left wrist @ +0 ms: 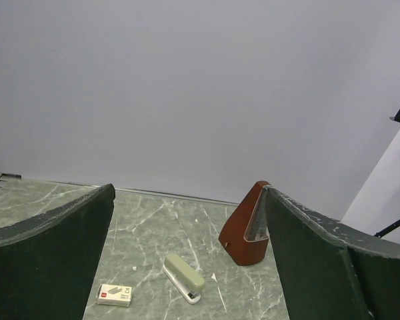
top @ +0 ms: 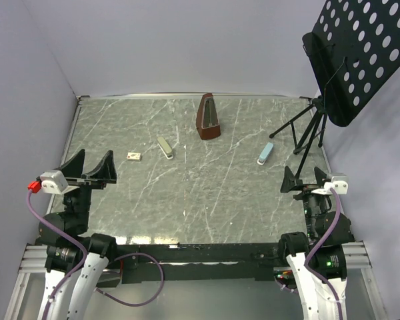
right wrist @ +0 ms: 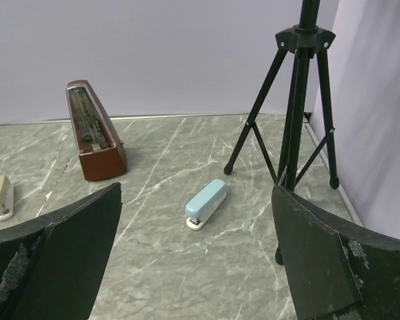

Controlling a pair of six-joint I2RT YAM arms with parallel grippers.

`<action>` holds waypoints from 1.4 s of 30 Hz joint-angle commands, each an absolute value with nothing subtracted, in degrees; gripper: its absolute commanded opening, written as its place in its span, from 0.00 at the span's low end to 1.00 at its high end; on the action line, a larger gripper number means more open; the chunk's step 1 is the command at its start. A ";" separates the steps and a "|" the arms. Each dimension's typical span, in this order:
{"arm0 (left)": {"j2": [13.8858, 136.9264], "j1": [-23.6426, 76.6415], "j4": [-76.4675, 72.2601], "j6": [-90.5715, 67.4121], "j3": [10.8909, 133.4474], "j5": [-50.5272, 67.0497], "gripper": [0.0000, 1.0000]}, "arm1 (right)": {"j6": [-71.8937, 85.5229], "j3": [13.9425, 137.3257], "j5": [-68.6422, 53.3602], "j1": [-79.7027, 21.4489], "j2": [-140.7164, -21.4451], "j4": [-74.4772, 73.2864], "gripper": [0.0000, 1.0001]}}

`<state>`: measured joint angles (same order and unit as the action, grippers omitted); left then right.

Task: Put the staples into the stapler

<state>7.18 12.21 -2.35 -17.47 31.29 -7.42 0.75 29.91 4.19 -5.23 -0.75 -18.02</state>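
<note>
The staples, a tiny cream box (top: pixel 134 156) with red print, lie on the marble table at left centre, also seen in the left wrist view (left wrist: pixel 114 295). Just to its right lies a pale green stapler (top: pixel 165 147) (left wrist: pixel 184 278) (right wrist: pixel 0 196). A light blue stapler (top: pixel 265 153) (right wrist: pixel 207 203) lies towards the right. My left gripper (top: pixel 90 170) (left wrist: pixel 187 200) is open, held near the left edge, well short of the box. My right gripper (top: pixel 305 181) (right wrist: pixel 196 193) is open, short of the blue stapler. Neither holds anything.
A brown wooden metronome (top: pixel 208 117) (left wrist: pixel 247 227) (right wrist: pixel 93 132) stands at the back centre. A black music stand's tripod (top: pixel 313 127) (right wrist: pixel 293 100) stands at the back right, its perforated desk (top: pixel 360 53) overhanging that corner. Grey walls close in the table.
</note>
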 commanded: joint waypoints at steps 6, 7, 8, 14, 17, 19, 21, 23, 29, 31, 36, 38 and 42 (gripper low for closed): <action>7.73 12.30 -3.60 -18.63 31.38 -8.61 0.99 | 1.93 29.71 2.81 -5.01 11.51 -16.00 1.00; 8.17 12.30 -3.60 -18.81 31.38 -8.61 0.99 | 2.19 29.62 2.55 -5.10 11.51 -16.00 1.00; 8.52 12.30 -3.60 -18.90 31.29 -8.79 0.99 | 2.20 29.53 2.55 -5.01 11.69 -15.91 1.00; 16.86 12.30 4.03 -22.49 34.80 -11.60 0.99 | 2.90 29.09 2.90 -5.01 12.30 -15.91 1.00; 24.76 12.30 10.77 -25.04 38.66 -13.35 0.99 | 3.16 28.74 2.20 -5.18 12.39 -15.38 1.00; 31.77 12.30 14.83 -28.38 42.26 -15.99 0.99 | 3.16 28.65 2.11 -5.54 12.57 -15.47 1.00; 36.63 12.22 20.11 -31.80 45.51 -17.40 0.99 | 2.99 28.65 2.20 -6.15 12.92 -15.47 1.00; 44.01 12.22 22.93 -33.65 47.54 -19.15 0.99 | 2.73 28.56 2.29 -6.50 13.44 -15.47 1.00; 63.34 12.04 30.41 -36.66 55.36 -25.22 0.99 | 2.20 28.21 2.90 -7.29 14.68 -15.56 1.00; 69.85 11.17 31.28 -35.86 58.52 -23.48 1.00 | 2.11 28.21 2.81 -7.56 14.76 -15.56 1.00; 83.54 5.99 34.09 -36.03 67.92 -15.48 0.99 | 1.76 28.04 3.08 -7.73 15.20 -15.64 1.00; 87.61 4.57 36.56 -37.69 72.39 -15.99 0.99 | 1.50 27.95 3.51 -7.74 15.55 -15.65 1.00; 97.97 3.96 39.37 -39.11 78.47 -14.94 1.00 | 1.49 27.95 3.60 -7.74 15.82 -15.73 1.00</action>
